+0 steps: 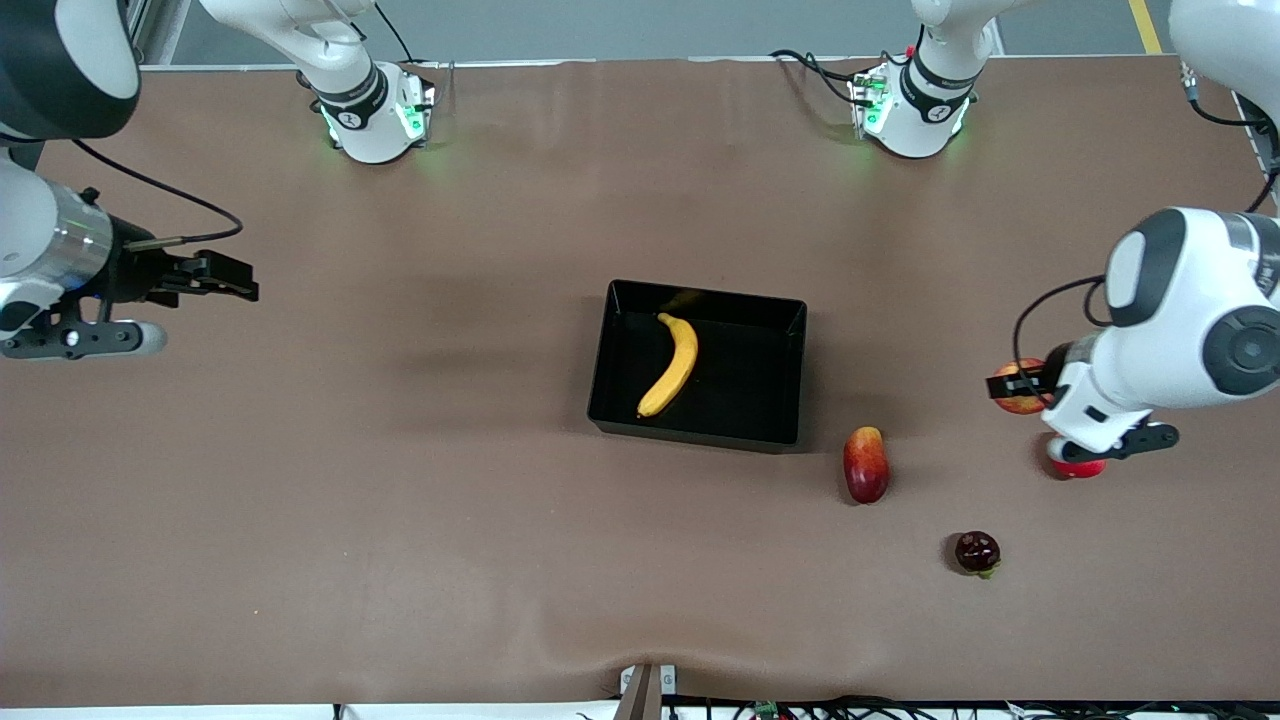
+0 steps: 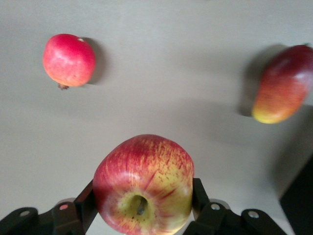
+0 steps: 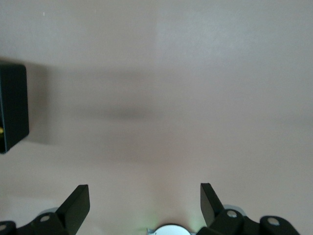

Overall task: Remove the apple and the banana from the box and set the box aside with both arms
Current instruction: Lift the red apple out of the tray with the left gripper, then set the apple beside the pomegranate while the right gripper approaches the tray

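Note:
The yellow banana lies inside the black box at the table's middle. My left gripper is shut on the red-and-yellow streaked apple and holds it above the table toward the left arm's end. In the left wrist view the apple fills the gap between the fingers. My right gripper is open and empty over bare table toward the right arm's end. In the right wrist view its fingers stand wide apart, with a corner of the box at the edge.
A solid red round fruit lies partly hidden under the left arm. A red-yellow mango-like fruit lies beside the box's near corner. A small dark round fruit lies nearer the front camera.

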You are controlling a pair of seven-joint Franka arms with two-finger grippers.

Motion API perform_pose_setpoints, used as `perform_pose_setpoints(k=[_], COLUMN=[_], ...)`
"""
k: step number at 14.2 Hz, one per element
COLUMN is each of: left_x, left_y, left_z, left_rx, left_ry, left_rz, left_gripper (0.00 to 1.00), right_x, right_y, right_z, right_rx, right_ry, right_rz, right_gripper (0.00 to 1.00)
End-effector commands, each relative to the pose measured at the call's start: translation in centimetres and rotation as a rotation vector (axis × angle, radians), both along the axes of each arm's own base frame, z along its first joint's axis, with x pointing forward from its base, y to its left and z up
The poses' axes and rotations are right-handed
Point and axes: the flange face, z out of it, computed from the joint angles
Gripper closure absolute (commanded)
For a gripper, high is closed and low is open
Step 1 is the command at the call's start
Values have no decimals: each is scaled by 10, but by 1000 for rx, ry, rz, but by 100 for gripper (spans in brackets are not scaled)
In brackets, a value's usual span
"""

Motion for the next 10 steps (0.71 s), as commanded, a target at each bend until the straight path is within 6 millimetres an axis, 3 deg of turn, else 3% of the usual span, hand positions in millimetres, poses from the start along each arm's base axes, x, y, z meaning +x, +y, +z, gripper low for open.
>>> perform_pose_setpoints(k=[1,2,5,7,10], left_x=[-10,-12,-18,-19,-13], left_y=[32,42,64,76,75], left_z=[-34,-51,-95,-116,-142], left_rx=[-16,-23,-16,-30,-34], left_ry=[-19,-29,-30,-36,-62], left_rz=[-16,-8,-9,2,-25], left_gripper=[100,100,100,100,100], right_x=[1,7,3,-4,0], right_y=[7,8,16,26,-4], right_z=[-39,-62,-96,-90,-79], right_rx=[-9,-16,-27,-23,-3], right_ry=[137,186,323,357,345], right_rz=[6,10,26,39,-10], right_gripper=[0,0,0,0,0])
